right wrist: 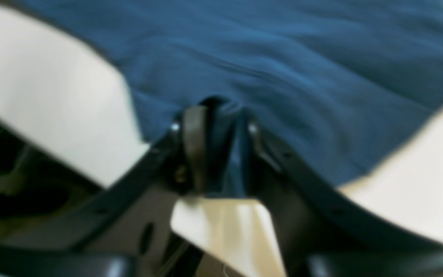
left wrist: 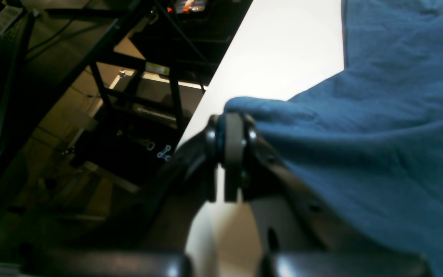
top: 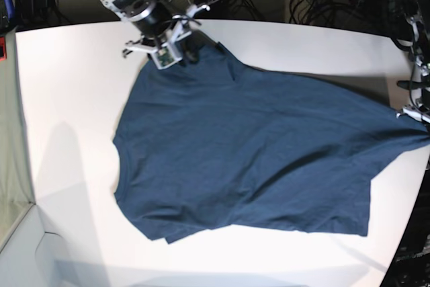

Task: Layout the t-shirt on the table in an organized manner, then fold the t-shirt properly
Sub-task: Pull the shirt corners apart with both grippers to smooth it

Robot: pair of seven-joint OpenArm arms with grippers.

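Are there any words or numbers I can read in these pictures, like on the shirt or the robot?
None can be read.
T-shirt: no print shows in any view.
Dark equipment under the table, left wrist view: pale markings, too blurred to read.
Right wrist view: too blurred for any text.
Base view: no legible label on the right gripper or the cables behind.

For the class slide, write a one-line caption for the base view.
Dark navy blue cotton t-shirt spread across the large white table, one edge stretched toward each arm's gripper at opposite sides.
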